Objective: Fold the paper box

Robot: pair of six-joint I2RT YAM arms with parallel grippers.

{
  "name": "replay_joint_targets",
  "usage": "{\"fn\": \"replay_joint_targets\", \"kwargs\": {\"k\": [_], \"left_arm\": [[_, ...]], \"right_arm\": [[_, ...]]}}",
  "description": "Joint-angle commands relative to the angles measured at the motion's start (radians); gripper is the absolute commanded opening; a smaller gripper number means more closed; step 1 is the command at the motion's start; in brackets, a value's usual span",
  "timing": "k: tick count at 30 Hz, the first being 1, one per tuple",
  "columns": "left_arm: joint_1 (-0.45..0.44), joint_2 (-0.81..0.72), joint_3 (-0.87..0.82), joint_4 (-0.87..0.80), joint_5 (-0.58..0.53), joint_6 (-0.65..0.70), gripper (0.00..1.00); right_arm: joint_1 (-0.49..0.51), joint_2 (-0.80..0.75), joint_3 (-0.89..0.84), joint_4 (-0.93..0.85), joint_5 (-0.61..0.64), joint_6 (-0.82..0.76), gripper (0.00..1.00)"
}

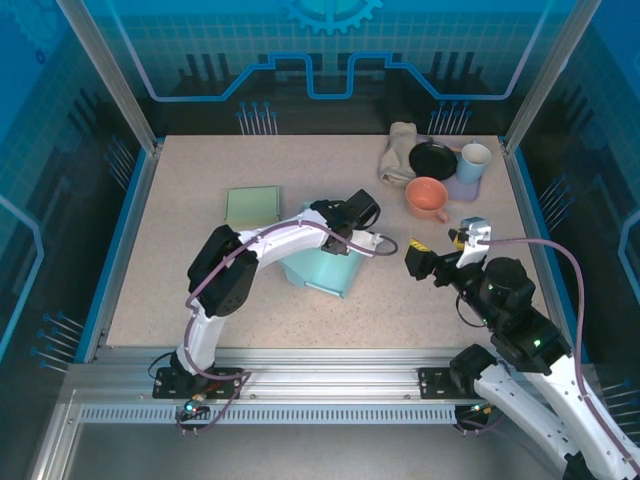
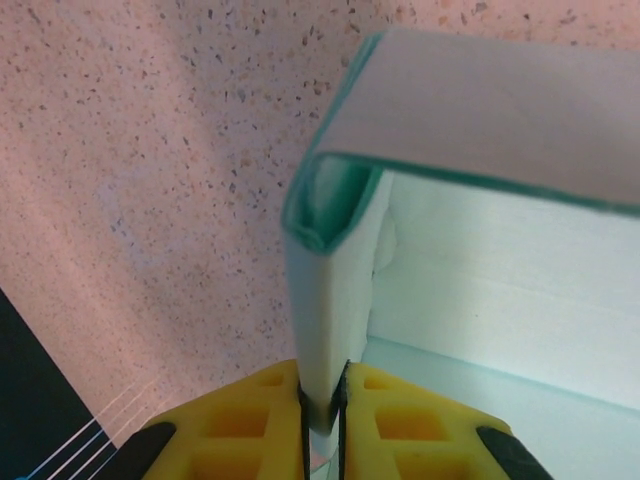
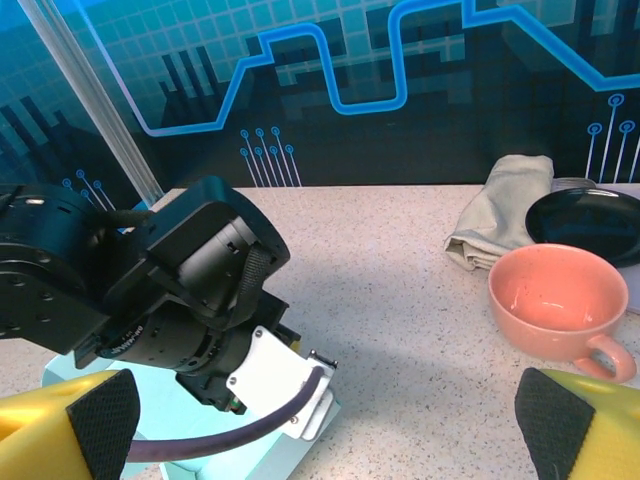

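The left gripper (image 2: 322,400) is clamped on one wall of the teal paper box (image 1: 322,272), which sits open-topped at mid-counter (image 1: 180,170). The right gripper (image 1: 440,250) gapes wide beside it. Far right stand a black dish (image 1: 433,158), a pink cup (image 1: 428,197), bare inside, and a pale blue cup (image 1: 474,160).
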Motion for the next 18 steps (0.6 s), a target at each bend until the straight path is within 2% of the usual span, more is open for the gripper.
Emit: {"fn": "replay_joint_targets", "kwargs": {"k": [1, 10, 12, 14, 18], "left_arm": [[-0.008, 0.066, -0.014, 0.067, -0.01, -0.046, 0.13], [-0.014, 0.124, -0.05, 0.178, -0.018, -0.133, 0.15], [-0.018, 0.124, -0.082, 0.227, -0.033, -0.131, 0.12], [-0.019, 0.127, -0.117, 0.292, -0.058, -0.126, 0.08], [-0.021, 0.142, -0.174, 0.432, -0.143, -0.102, 0.07]], "right_arm": [[-0.015, 0.005, -0.018, 0.019, 0.004, 0.018, 1.0], [-0.016, 0.02, -0.032, 0.029, -0.005, 0.024, 1.0], [-0.017, 0.022, -0.036, 0.034, -0.003, 0.026, 1.0], [-0.019, 0.027, -0.036, 0.034, 0.0, 0.028, 1.0], [-0.018, 0.032, -0.039, 0.036, 0.001, 0.03, 1.0]]}}
